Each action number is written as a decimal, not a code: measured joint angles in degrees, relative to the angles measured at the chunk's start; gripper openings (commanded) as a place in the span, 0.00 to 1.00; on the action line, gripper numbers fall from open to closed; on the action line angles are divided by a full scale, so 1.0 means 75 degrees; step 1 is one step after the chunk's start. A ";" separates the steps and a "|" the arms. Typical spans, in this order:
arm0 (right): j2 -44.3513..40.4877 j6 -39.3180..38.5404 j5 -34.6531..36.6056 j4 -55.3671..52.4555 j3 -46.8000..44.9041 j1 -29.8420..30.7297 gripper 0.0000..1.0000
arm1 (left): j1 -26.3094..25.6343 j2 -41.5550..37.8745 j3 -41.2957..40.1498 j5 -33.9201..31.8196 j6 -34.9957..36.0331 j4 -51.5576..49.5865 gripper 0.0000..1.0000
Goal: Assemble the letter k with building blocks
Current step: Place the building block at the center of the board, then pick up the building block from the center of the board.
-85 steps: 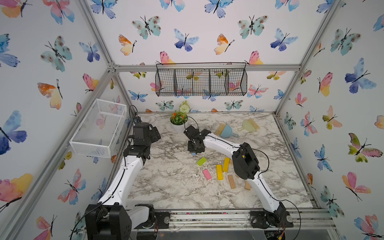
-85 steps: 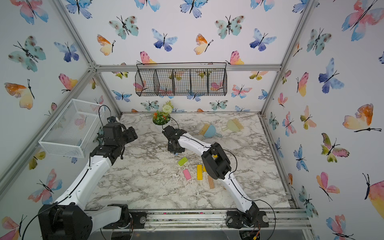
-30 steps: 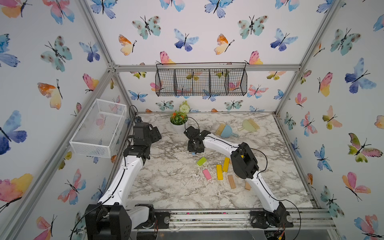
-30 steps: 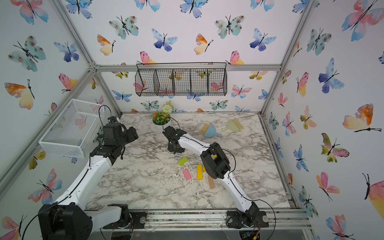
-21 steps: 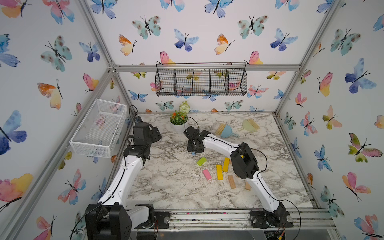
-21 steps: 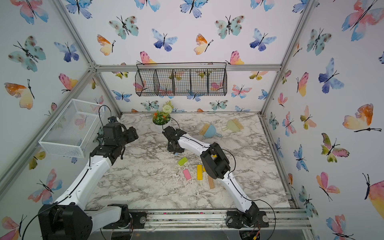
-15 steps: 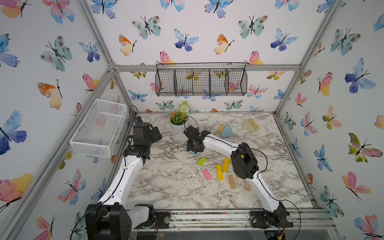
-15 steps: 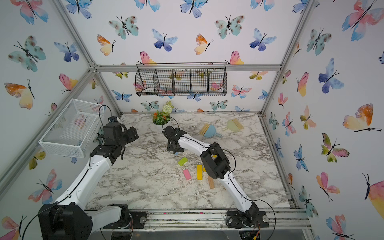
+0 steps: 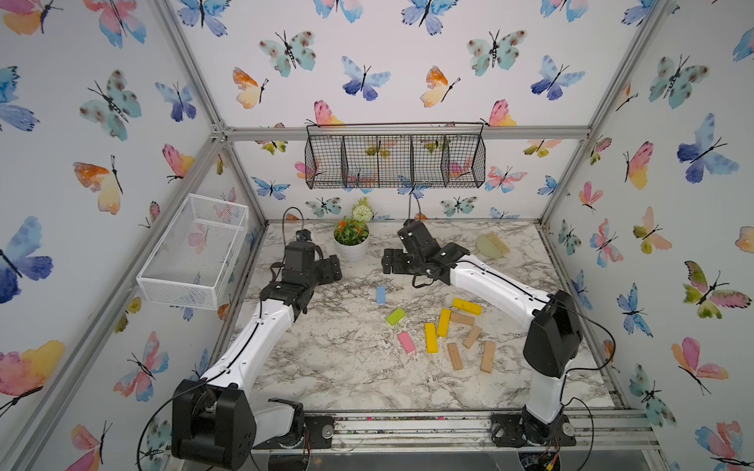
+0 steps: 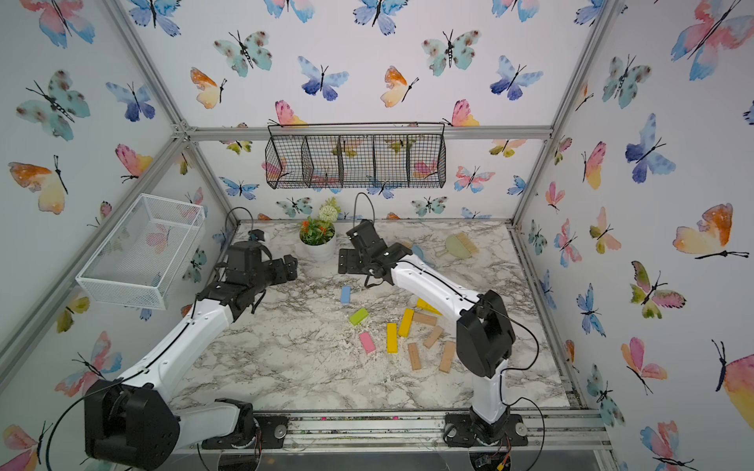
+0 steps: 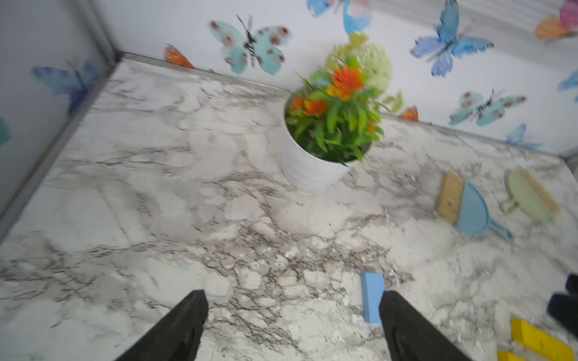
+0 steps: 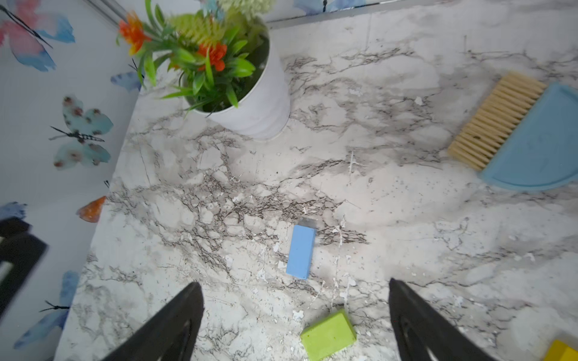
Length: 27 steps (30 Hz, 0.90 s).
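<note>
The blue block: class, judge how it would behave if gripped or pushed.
The blue block looks rigid and square-edged, so it should hold shape when gripped. Lying flat on the marble tabletop, it would probably slide, not roll or tip. Small, so likely light.

Potted plant (image 9: 351,244), blue dustpan (image 12: 538,150), green dustpan (image 9: 488,247), black wire basket (image 9: 395,161).

1. The marble tabletop (image 9: 334,367) is stretching bare across the near left, giving free passage.
2. The potted plant (image 9: 351,244) is standing at the back middle, blocking reach there.
3. The blue block (image 9: 380,294) is lying alone, bare marble all around.
4. The green block (image 9: 395,316) and pink block (image 9: 406,342) are sitting apart, leaving gaps.
5. The yellow and tan blocks (image 9: 443,322) are crowding together on the right, leaving narrow gaps.
6. The blue dustpan (image 12: 538,140) and green dustpan (image 9: 487,246) are occupying the back right.
</note>
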 measured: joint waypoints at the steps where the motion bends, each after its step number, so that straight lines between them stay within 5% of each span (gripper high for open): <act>1: -0.0175 0.0026 -0.0227 0.0143 -0.0423 -0.0446 0.90 | -0.0361 0.0207 0.0050 -0.0009 0.0102 -0.0020 0.87; 6: -0.0711 0.0119 -0.0778 0.0460 -0.2430 -0.2404 0.88 | -0.2087 0.1087 0.0303 -0.0111 0.0662 -0.0149 0.85; 10: -0.1274 0.0058 -0.0979 0.0358 -0.3130 -0.2774 0.89 | -0.2984 0.1719 0.0606 0.0108 0.1139 -0.0175 0.79; 27: -0.1816 -0.0070 -0.1507 0.0484 -0.3730 -0.3005 0.89 | -0.3171 0.3943 0.1725 0.1282 0.2022 -0.1105 0.62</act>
